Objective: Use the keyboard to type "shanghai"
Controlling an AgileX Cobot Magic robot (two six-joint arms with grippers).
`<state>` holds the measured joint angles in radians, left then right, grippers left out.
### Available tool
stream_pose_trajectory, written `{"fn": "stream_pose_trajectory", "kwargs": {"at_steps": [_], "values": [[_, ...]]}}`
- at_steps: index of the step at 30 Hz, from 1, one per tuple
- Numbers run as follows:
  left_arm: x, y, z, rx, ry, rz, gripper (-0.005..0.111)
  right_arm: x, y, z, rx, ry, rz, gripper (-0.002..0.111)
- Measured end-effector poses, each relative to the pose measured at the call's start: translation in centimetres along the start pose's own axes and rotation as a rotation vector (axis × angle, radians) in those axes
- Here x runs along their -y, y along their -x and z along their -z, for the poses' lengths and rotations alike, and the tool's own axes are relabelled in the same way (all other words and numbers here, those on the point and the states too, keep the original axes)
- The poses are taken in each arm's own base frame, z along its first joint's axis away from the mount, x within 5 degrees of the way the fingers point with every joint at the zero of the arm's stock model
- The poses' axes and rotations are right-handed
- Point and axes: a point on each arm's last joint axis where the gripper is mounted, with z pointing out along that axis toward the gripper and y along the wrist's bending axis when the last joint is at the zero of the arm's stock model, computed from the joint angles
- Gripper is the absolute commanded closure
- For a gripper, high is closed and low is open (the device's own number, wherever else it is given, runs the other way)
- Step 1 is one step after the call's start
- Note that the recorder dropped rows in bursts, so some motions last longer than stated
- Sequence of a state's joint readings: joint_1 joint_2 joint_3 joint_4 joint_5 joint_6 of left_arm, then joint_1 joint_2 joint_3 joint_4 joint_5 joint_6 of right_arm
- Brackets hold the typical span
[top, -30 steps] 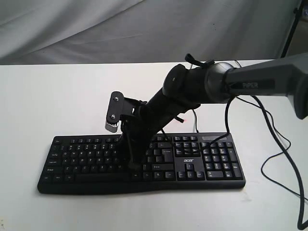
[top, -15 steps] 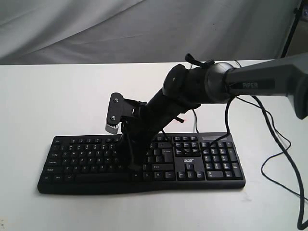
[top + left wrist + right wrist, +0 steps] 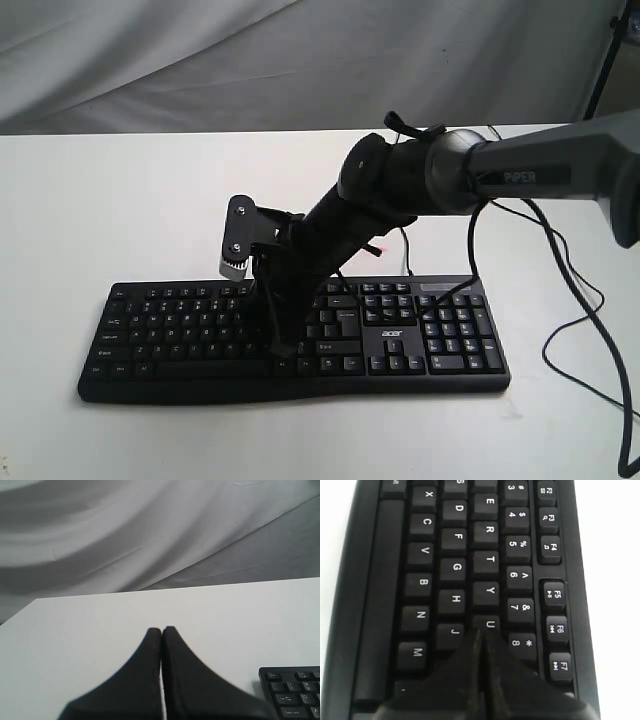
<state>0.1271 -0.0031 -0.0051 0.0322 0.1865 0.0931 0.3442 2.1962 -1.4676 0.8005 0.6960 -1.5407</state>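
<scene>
Mid-word, likely: right pincer (image 3: 482, 631), tips together, hovers over the keyboard (image 3: 180, 328) between J key (image 3: 454, 631) and U key (image 3: 490, 624), 9 o'clock of acer logo (image 3: 390, 333); next needs one clean tap.

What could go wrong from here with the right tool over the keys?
1. The shut right tool points at the seam between U and J, so a press may hit the wrong key, or two at once.
2. Its wide body hides the keys beneath it, so a slip there could go unseen.
3. The arm's cable hangs near the number pad of the keyboard and might snag.
</scene>
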Motion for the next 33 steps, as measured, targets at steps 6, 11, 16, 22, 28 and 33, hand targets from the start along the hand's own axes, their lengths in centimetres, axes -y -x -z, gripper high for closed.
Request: {"fn": "stream_pose_trajectory", "kwargs": {"at_steps": [6, 11, 16, 22, 28, 33], "values": [[0.0, 0.0, 0.0, 0.0, 0.0, 0.0, 0.106, 0.0, -0.1, -0.1, -0.004, 0.001, 0.004, 0.108], [0.0, 0.0, 0.0, 0.0, 0.0, 0.0, 0.106, 0.0, -0.4, -0.6, -0.013, 0.01, -0.001, 0.108], [0.0, 0.0, 0.0, 0.0, 0.0, 0.0, 0.106, 0.0, -0.4, -0.5, -0.014, 0.009, 0.006, 0.108], [0.0, 0.0, 0.0, 0.0, 0.0, 0.0, 0.106, 0.0, 0.4, 0.8, -0.005, -0.016, 0.033, 0.108], [0.0, 0.0, 0.0, 0.0, 0.0, 0.0, 0.106, 0.0, 0.7, 1.0, 0.015, -0.018, 0.015, 0.108], [0.0, 0.0, 0.0, 0.0, 0.0, 0.0, 0.106, 0.1, 1.1, 1.6, 0.027, -0.034, 0.021, 0.108]]}}
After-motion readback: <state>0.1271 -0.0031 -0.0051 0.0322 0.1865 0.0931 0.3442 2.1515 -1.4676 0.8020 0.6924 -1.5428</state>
